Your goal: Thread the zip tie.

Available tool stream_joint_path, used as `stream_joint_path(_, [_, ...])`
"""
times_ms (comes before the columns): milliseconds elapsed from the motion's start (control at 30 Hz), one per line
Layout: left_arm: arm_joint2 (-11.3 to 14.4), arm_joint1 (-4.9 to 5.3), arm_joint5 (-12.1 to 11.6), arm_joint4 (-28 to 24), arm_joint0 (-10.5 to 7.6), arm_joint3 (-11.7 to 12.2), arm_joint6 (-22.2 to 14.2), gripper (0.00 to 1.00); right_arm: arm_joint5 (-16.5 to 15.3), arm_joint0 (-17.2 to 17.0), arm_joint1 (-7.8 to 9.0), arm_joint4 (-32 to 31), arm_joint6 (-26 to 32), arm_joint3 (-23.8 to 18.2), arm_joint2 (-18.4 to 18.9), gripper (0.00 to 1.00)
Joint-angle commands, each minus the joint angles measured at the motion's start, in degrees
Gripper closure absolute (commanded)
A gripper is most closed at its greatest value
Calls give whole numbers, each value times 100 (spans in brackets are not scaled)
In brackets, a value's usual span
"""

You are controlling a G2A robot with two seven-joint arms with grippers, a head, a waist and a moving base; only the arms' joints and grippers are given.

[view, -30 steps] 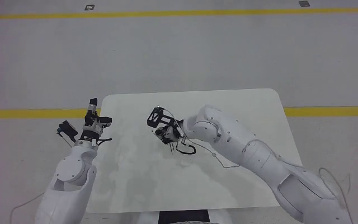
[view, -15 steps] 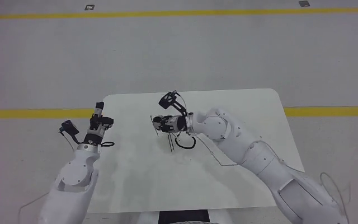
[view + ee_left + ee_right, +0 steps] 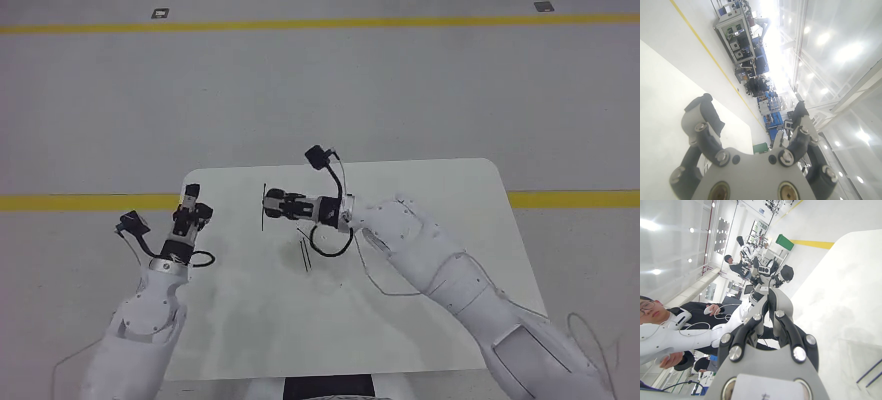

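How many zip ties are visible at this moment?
4. One zip tie is pinched in the right gripper; three loose zip ties lie on the table near it, two of them side by side. More could be hidden.

A thin, straight black plastic zip tie (image 3: 263,192) is sitting pinched near its middle in the right gripper (image 3: 267,207) over the white tabletop (image 3: 240,320), both ends sticking out free, while three more thin dark zip ties (image 3: 304,258) are lying on the tabletop nearby, two of them side by side.
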Motion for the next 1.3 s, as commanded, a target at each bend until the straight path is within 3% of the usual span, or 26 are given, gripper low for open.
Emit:
stream_joint_path(0, [0,0,-1,-2,1,1,0,0,0,1,0,-13,0,1,-2,100])
stream_joint_path(100, [20,-1,-1,-1,-7,-8,-47,0,0,1,0,-13,0,1,-2,100])
stream_joint_path(233, [125,1,-1,-195,-31,-75,-640,0,458,-72,-50,-68,-339,10,-16,100])
stream_joint_path(333, [157,-11,-1,-1135,-41,-72,-1519,0,819,-45,-140,85,-599,121,-67,100])
stream_joint_path(367, [77,-9,-1,-1527,-79,64,-1986,0,945,-24,-180,149,-693,191,-92,100])
stream_joint_path(433, [-62,-25,-1,-1918,-171,219,-2510,0,1073,-18,-247,357,-791,312,-129,100])
stream_joint_path(467, [-92,-51,-1,-2362,-187,302,-3036,0,1069,-3,-297,546,-810,378,-149,100])
stream_joint_path(500, [-184,-64,-1,-2566,-204,400,-3332,0,1050,4,-319,629,-809,421,-156,100])
stream_joint_path(767, [-217,-66,14,-2527,-221,417,-3404,0,1050,4,-319,629,-809,421,-156,100])
stream_joint_path(867, [-171,-75,-1,-2099,-301,496,-3242,0,1238,-136,-353,820,-1077,386,-88,100])
stream_joint_path(1067, [39,-178,-1,-2181,-320,540,-3350,0,1735,-306,-490,1336,-1763,434,0,100])
stream_joint_path(1267, [125,-304,-1,-2325,-416,580,-3396,0,2087,-344,-586,1322,-2075,451,-75,100])
